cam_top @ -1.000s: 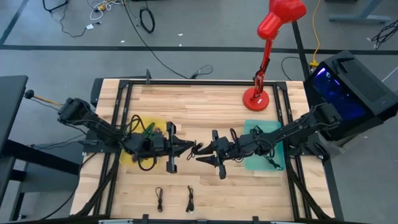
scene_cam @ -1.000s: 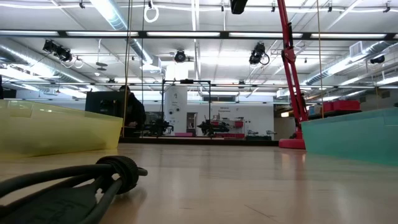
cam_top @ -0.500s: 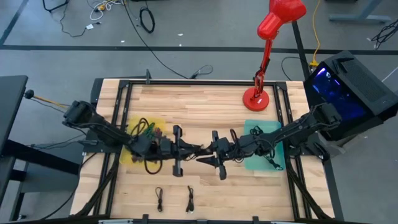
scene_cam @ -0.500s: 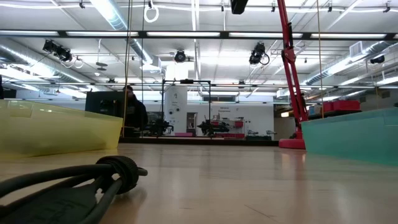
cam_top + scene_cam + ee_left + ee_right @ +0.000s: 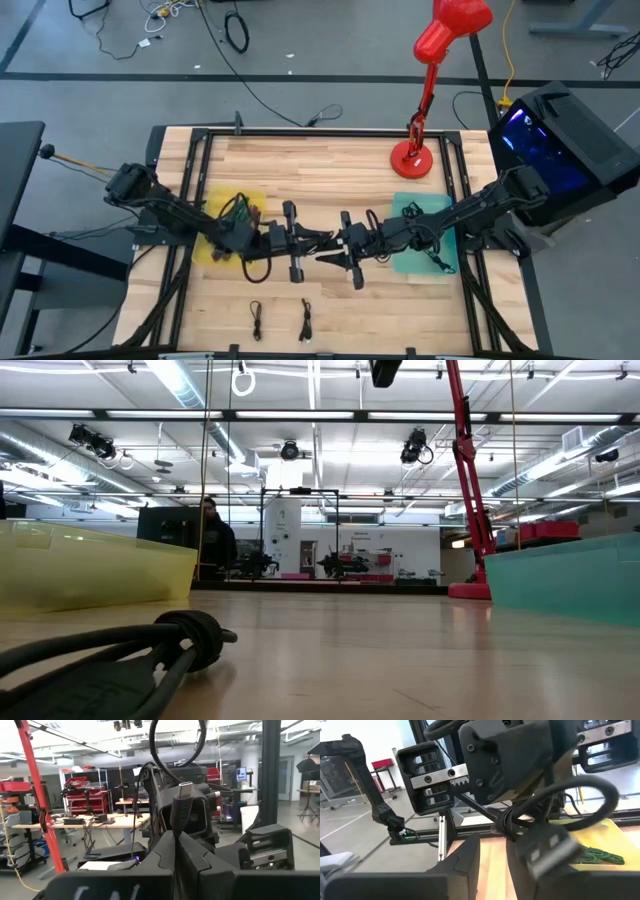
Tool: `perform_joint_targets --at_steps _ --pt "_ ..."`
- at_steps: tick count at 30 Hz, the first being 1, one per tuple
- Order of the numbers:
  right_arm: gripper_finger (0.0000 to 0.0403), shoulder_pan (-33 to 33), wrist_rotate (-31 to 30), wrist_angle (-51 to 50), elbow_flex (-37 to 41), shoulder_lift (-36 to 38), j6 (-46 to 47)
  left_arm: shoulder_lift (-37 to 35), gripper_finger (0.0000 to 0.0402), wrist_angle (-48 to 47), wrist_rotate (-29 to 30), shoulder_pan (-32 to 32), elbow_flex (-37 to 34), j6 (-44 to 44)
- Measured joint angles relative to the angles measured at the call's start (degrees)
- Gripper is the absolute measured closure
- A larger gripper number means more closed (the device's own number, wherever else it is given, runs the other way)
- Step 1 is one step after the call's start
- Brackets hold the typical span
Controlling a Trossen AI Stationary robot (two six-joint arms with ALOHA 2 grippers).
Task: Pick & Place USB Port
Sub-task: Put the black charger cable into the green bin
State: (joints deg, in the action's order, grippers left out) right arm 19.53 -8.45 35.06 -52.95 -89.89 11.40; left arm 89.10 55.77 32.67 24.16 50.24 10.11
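A short black cable is held up over the middle of the table, between my two grippers. Its small USB-C plug [image 5: 186,790] sticks out past the shut fingers of my left gripper [image 5: 176,834] [image 5: 316,240]. From there the cable runs in a loop [image 5: 605,795] through a tied bundle [image 5: 507,822] to a wide USB-A plug [image 5: 547,847]. My right gripper [image 5: 492,845] [image 5: 330,250] faces the left one tip to tip and is open, with bare table showing between its fingers. The wide plug hangs close beside one of its fingers; whether they touch I cannot tell. My left gripper pinches the black body of the USB-C plug [image 5: 179,817] between its two fingertips, just behind the metal tip. The fingers come about level from the table's left. The plug stands out beyond the fingertips, and the cable is clear of the table.
A yellow bin [image 5: 222,250] with coiled cables stands behind the left gripper, and a teal bin [image 5: 425,215] sits under the right arm. A red lamp [image 5: 412,155] stands far right. Two small cables [image 5: 256,320] [image 5: 305,320] lie near the front edge. A person [image 5: 212,540] shows in the room behind.
My left gripper has carried the cable toward the table's right edge, a little closer to the right gripper, and stays shut on the plug.
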Motion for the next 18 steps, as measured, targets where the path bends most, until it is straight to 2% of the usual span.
perform_joint_targets --at_steps 7,10,14,18 --pt "0.0304 0.0 -0.1 0.0 0.0 0.0 0.3 0.0 0.0397 -2.3 -1.1 0.0 0.0 -3.4" --pt "0.0304 0.0 -2.3 0.1 0.0 0.0 0.9 0.0 0.0397 -1.3 -4.3 0.4 0.0 -4.7" --pt "0.0304 0.0 -2.7 -0.2 0.0 0.0 0.8 0.0 0.0397 -1.3 -0.5 0.9 0.0 -3.1" --pt "0.0304 -0.6 -3.3 -0.3 0.0 0.0 -0.5 0.0 0.0397 -1.4 -1.4 0.8 0.0 -3.2"
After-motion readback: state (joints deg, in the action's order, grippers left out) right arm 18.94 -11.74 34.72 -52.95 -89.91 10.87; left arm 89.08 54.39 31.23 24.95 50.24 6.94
